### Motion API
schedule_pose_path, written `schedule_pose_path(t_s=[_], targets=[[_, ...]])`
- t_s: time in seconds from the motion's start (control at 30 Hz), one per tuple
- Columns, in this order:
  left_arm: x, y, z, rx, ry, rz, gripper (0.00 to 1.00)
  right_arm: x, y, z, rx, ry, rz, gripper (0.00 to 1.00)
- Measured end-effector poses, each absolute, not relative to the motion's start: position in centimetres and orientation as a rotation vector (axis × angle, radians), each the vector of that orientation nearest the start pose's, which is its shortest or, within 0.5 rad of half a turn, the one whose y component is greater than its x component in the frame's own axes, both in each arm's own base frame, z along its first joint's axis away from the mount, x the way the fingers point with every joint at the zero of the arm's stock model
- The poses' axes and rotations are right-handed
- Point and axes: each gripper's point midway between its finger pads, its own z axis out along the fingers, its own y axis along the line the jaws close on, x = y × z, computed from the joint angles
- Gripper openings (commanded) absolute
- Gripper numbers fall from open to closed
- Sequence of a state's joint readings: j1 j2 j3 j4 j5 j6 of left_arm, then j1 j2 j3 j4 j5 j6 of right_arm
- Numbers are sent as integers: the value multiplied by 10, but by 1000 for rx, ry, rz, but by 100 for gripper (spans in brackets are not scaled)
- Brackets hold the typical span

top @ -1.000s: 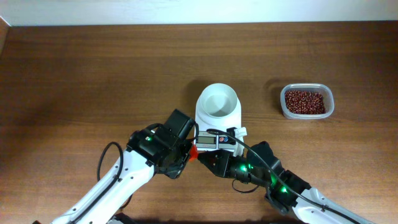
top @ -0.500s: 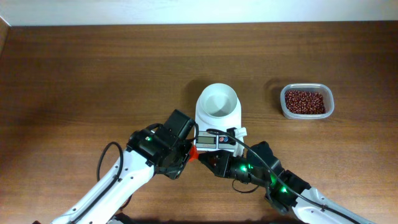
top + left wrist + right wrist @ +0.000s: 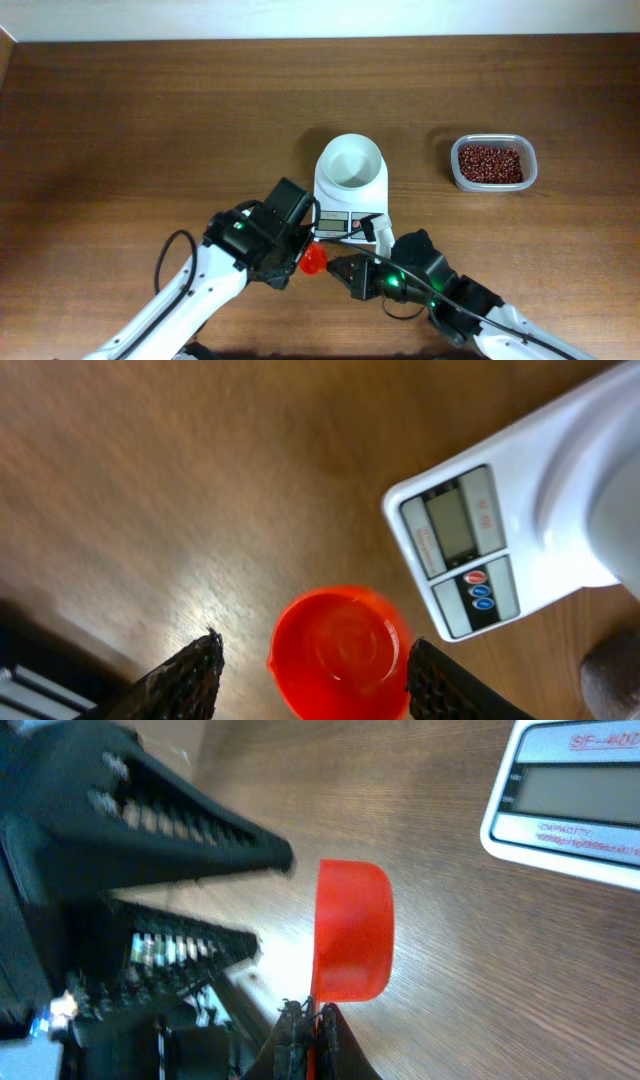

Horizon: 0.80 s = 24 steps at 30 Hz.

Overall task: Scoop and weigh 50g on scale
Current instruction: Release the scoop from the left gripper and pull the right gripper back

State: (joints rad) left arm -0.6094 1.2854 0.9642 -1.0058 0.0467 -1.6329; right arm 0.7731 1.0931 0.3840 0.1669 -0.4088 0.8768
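Scale: I see the scale (image 3: 350,190) just ahead of the right pincer (image 3: 338,268), long axis pointing away, display end nearest.
Beans: beans (image 3: 490,163) in tub (image 3: 532,168), well to the right of it.
Left wrist only: left pincer (image 3: 315,665) spread, flanking red scoop (image 3: 340,650).
Right wrist only: right pincer clamped on scoop handle.

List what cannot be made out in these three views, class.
- Scale reading: too small overhead, blurred in the left wrist view, cut off by the frame edge in the right wrist view.
- Red scoop handle: in the right wrist view, hidden between the right gripper jaws.
- Beans: depth unreadable, seen only from overhead.
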Motion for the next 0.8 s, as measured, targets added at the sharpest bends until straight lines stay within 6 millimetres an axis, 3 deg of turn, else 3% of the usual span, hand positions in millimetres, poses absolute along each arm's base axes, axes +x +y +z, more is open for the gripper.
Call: schedule_pose_path(t_s=[0.07, 0.3, 0.4, 0.57, 0.67, 0.8], targets=[[209, -148, 116, -1411, 2648, -383, 54, 182, 261, 114, -158, 2419, 1280, 4], [223, -122, 158, -1169, 2484, -424, 0, 204, 186, 131, 69, 2361, 1114, 4], [224, -117, 162, -1138, 2462, -409, 0, 210, 161, 152, 142, 2254, 1087, 4], [231, -123, 161, -1088, 2466, -415, 0, 216, 139, 182, 189, 2098, 1065, 4], [251, -162, 168, -851, 2473, -526, 0, 221, 130, 184, 224, 2078, 1041, 4], [257, -206, 163, -613, 2504, -578, 0, 226, 121, 183, 269, 2065, 999, 4]])
